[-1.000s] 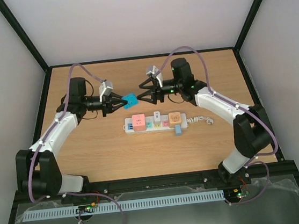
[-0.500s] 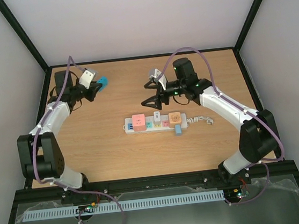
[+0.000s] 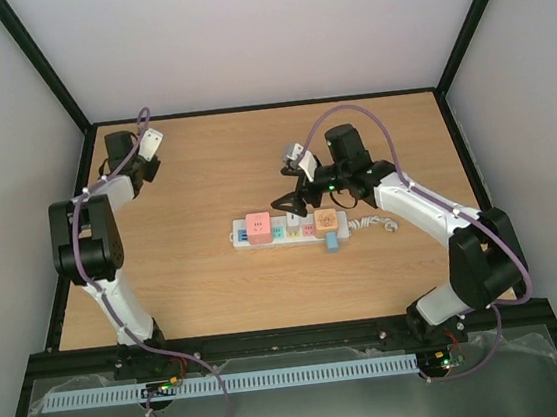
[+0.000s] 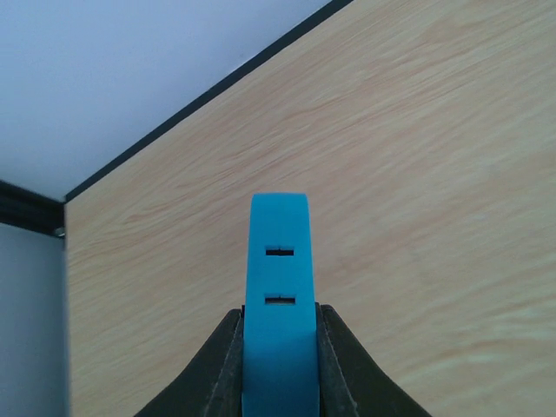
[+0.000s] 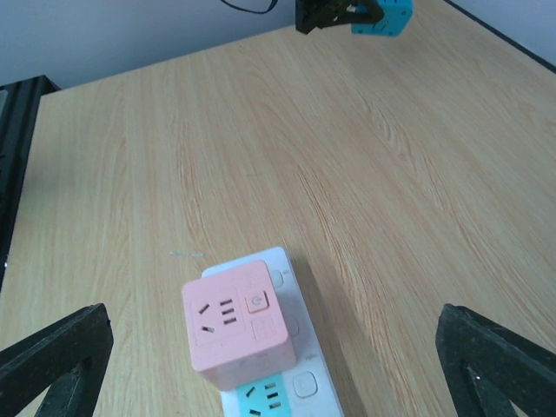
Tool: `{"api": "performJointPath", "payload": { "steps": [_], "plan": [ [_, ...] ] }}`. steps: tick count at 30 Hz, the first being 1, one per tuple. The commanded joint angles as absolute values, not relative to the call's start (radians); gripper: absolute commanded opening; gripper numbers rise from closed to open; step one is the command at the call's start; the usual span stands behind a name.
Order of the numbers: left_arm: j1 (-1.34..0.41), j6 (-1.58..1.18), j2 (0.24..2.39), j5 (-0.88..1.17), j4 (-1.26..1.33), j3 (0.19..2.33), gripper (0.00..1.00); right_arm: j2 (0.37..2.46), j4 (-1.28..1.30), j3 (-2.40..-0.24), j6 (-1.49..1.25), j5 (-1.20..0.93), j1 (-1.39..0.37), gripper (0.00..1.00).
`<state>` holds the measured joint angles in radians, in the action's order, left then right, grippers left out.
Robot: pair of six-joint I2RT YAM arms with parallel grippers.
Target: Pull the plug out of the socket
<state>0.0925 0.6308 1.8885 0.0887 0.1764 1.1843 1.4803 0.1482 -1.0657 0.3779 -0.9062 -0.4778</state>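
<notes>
Holding blue plug (image 4: 280, 261) in clamped left pincer (image 4: 280, 317), clear of the power strip (image 3: 286, 233), at desk (image 4: 434, 174) corner. Right pincer (image 3: 293, 199) spread wide above the power strip. Likely next: set blue plug down.

We are seeing matt wood grain on the table (image 3: 217, 286), smooth plastic on the socket (image 3: 286, 231) and the blue plug (image 4: 280, 304).

Bright, even light from above; shadows on the table (image 3: 218, 296) faint, soft-edged. Top view sharp, walls (image 3: 238, 32) splayed toward the corners. Right wrist view crisp on the wood grain, left blurred.
</notes>
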Motion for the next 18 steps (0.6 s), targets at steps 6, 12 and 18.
{"api": "performJointPath", "payload": {
  "steps": [6,12,18],
  "plan": [
    [0.095,0.809,2.084,-0.184,0.454,1.282,0.05,1.459,0.102,-1.047,0.392,-0.864,-0.479,0.98],
    [0.108,0.893,2.205,-0.229,0.509,1.363,0.09,1.476,0.099,-1.049,0.387,-0.860,-0.479,0.98],
    [0.118,0.978,2.303,-0.270,0.550,1.415,0.09,1.499,0.100,-1.058,0.379,-0.854,-0.479,0.98]
  ]
}}
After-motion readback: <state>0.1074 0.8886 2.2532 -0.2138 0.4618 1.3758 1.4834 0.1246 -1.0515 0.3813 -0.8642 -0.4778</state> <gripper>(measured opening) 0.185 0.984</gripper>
